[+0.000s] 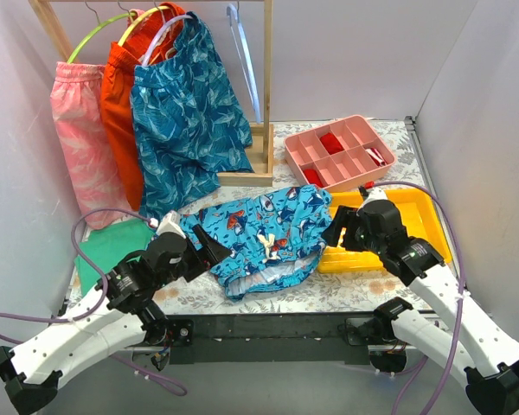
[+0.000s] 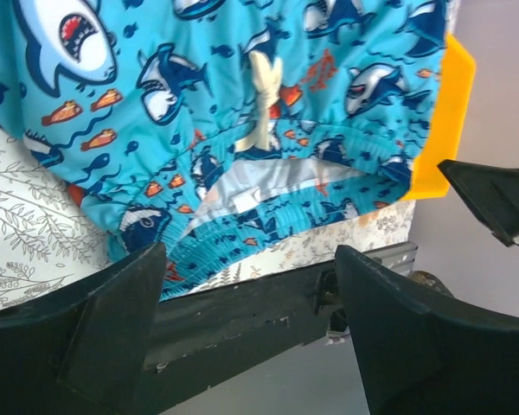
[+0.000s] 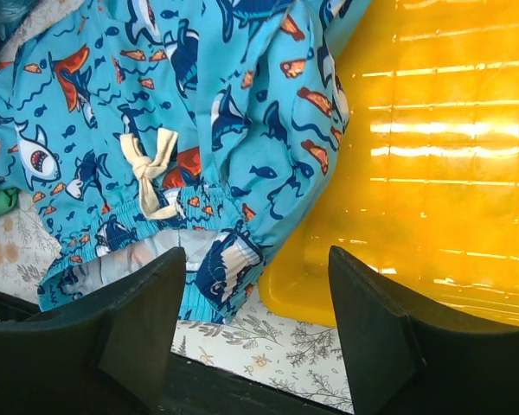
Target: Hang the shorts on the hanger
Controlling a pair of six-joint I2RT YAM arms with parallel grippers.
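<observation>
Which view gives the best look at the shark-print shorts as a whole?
Top external: the shorts lie whole on the table, one edge reaching the yellow tray. Both wrist views show only the waistband part with the white drawstring, cropped at the frame edges.

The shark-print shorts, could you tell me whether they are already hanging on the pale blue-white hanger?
No, the shorts lie on the table, and the pale hanger hangs bare on the rack.
</observation>
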